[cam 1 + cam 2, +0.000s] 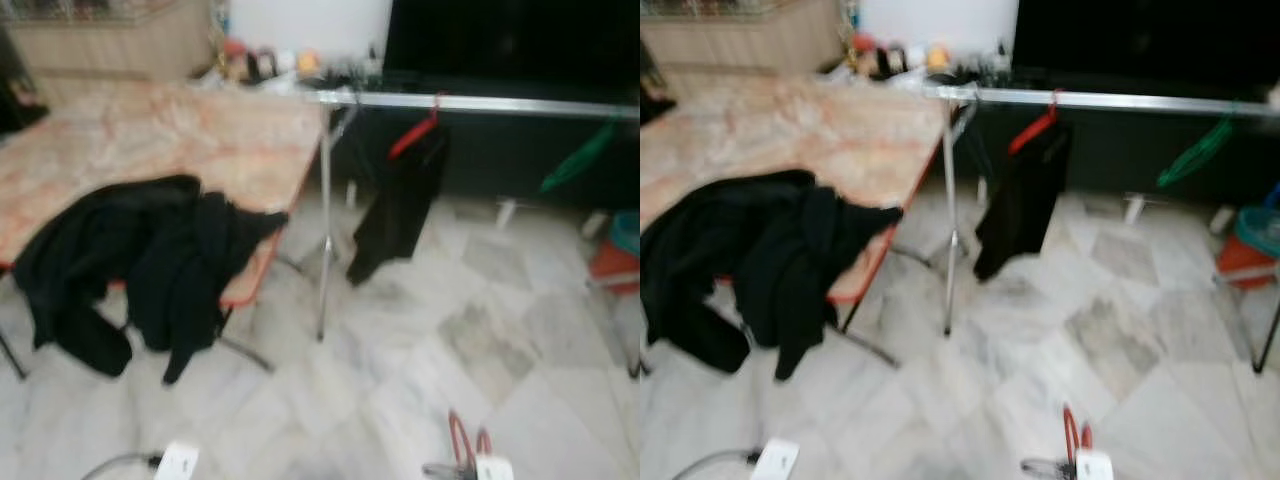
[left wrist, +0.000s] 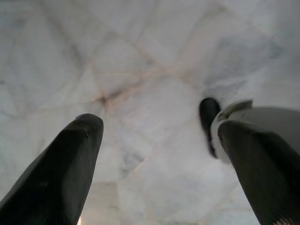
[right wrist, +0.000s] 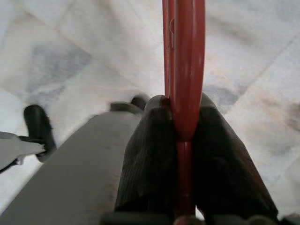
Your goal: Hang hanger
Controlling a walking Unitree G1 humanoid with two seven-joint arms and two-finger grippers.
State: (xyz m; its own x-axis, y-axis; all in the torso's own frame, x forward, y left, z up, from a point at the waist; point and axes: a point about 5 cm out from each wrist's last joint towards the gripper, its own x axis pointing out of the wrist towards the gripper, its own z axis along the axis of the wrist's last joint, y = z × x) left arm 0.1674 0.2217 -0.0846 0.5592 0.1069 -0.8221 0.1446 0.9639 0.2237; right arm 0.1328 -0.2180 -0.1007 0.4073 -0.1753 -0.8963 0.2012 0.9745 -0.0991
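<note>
1. Red plastic marks the task's thing: the red hanger [image 3: 183,70] is pinched between the two black fingers of the right gripper [image 3: 183,136], held low over the marble floor [image 1: 480,340]. In the head views it shows as a red loop at the bottom edge.
2. The left gripper [image 2: 159,159] hangs idle above the floor, its fingers spread with nothing between them.
3. The target, by my reading, is the silver rail [image 1: 480,103] of the clothes rack ahead. It already carries a black garment [image 1: 398,215] on another red hanger, and a green hanger [image 1: 578,158] further to the right.
4. A table [image 1: 200,130] stands to the left, with a heap of black clothes [image 1: 140,265] draped over its near edge, close beside the rack's upright leg [image 1: 324,250].
5. To do the step well, I would approach the bare stretch of rail between the black garment and the green hanger, keeping clear of the table corner.
6. Raise the hanger above the rail before moving in, with the hook's opening facing the bar, then lower until the hook seats.
7. Release only once the hook bears on the rail; the head views are blurred, so the hook's present orientation cannot be told
</note>
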